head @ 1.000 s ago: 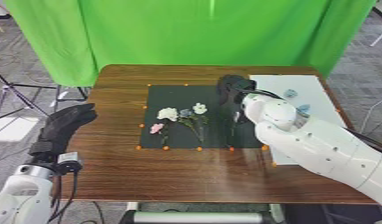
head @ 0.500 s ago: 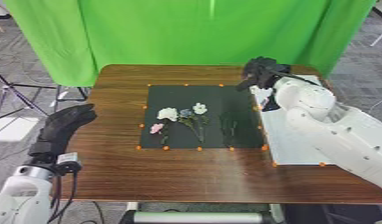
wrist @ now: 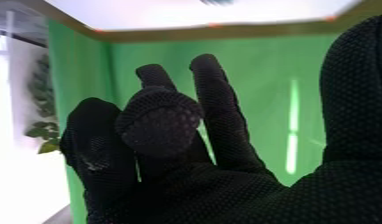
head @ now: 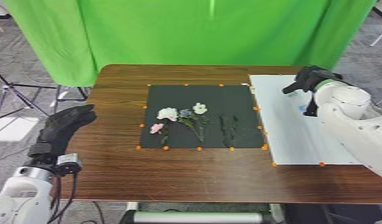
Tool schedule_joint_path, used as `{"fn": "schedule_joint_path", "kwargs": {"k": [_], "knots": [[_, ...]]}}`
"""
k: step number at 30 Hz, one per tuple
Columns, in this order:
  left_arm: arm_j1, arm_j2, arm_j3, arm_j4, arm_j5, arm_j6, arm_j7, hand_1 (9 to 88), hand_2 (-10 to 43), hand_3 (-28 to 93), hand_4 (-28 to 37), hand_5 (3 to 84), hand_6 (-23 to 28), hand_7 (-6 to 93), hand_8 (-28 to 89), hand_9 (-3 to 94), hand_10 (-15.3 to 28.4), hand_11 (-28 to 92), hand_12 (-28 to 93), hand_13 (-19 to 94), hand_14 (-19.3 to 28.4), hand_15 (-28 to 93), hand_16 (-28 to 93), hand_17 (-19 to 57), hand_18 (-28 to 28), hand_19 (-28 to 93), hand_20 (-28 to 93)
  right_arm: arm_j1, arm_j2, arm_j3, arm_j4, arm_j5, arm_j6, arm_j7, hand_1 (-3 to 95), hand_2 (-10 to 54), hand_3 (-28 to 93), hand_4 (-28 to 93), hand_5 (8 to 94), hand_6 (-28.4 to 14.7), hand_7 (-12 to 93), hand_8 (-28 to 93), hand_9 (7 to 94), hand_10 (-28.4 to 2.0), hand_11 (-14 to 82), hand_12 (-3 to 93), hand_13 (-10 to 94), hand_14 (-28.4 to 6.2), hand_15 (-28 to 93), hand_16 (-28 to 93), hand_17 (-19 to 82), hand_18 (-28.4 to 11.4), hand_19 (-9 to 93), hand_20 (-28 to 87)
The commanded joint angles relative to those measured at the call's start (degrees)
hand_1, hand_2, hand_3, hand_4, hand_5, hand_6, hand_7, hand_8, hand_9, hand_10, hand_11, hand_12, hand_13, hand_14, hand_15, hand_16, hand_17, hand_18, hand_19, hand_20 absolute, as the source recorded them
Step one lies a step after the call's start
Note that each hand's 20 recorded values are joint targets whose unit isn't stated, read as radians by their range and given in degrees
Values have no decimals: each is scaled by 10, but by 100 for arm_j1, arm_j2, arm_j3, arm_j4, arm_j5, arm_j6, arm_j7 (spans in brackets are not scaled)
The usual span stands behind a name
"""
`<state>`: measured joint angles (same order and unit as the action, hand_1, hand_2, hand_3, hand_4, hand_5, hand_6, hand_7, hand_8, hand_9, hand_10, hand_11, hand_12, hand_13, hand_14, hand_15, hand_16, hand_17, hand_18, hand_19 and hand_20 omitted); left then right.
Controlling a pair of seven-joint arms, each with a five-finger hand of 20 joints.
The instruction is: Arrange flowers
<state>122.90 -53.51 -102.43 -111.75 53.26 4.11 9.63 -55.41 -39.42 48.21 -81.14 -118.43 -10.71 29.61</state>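
My right hand [head: 314, 82] is over the upper part of the white board, its fingers and thumb spread with nothing between them. In the right wrist view, that hand [wrist: 196, 195] shows open, its fingers apart. My left hand [head: 65, 122] stays at the table's left edge, fingers straight. On the dark mat lie a large white flower [head: 168, 114], a pink flower [head: 156, 128], a small bluish flower [head: 186, 113] and a smaller white flower [head: 200, 108], with green stems among them. Separate dark green stems [head: 228, 131] lie on the mat's right part.
The dark mat [head: 183, 92] is taped to the brown table [head: 187, 172] with orange markers. Right of it lies the white board [head: 298, 147], with a small blue piece [head: 303, 108] partly beside my right hand. A green curtain [head: 214, 35] hangs behind the table.
My right hand has moved off the dark mat to the right, over the white board, uncovering the dark green stems. The left hand and the flowers have kept their places.
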Motion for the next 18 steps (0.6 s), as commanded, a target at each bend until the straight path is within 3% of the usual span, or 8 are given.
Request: {"fn": "schedule_joint_path", "kwargs": {"k": [1, 10, 14, 18], "knots": [[77, -36, -56, -39, -7, -42, -55, 311, -56, 631, -139, 451, 33, 204, -83, 451, 130, 248, 160, 364, 168, 160, 39, 18, 104, 41, 128, -484, 265, 346, -79, -80, -281, 223, 238, -95, 586, -153, 478, -5, 70, -47, 473, -180, 60, 168, 828, -35, 712, 275, 579, -181, 932, 655], [98, -43, -68, -50, -11, -35, -47, 311, -56, 631, -138, 452, 34, 203, -82, 451, 130, 248, 160, 364, 167, 160, 39, 18, 104, 41, 128, -819, 370, 437, -329, 113, -530, 475, 257, -95, 583, -148, 514, -12, 85, -50, 555, -181, 82, 184, 850, -26, 708, 266, 601, -176, 932, 659], [58, -55, -22, -36, -1, -63, -58, 311, -56, 630, -137, 452, 32, 204, -83, 451, 130, 248, 160, 364, 167, 160, 39, 17, 105, 41, 129, -913, 295, 360, -278, 116, -101, 511, 287, -95, 590, -150, 537, -2, 97, -54, 611, -174, 90, 198, 871, -18, 705, 266, 621, -168, 932, 669], [43, -54, -20, -37, 1, -45, -63, 311, -56, 630, -138, 452, 32, 204, -83, 451, 130, 248, 161, 364, 167, 160, 39, 17, 105, 42, 129, -999, 250, 207, -217, 182, 691, 527, 342, -95, 600, -161, 588, 16, 128, -69, 686, -157, 119, 208, 905, -6, 695, 265, 652, -158, 932, 676]]}}
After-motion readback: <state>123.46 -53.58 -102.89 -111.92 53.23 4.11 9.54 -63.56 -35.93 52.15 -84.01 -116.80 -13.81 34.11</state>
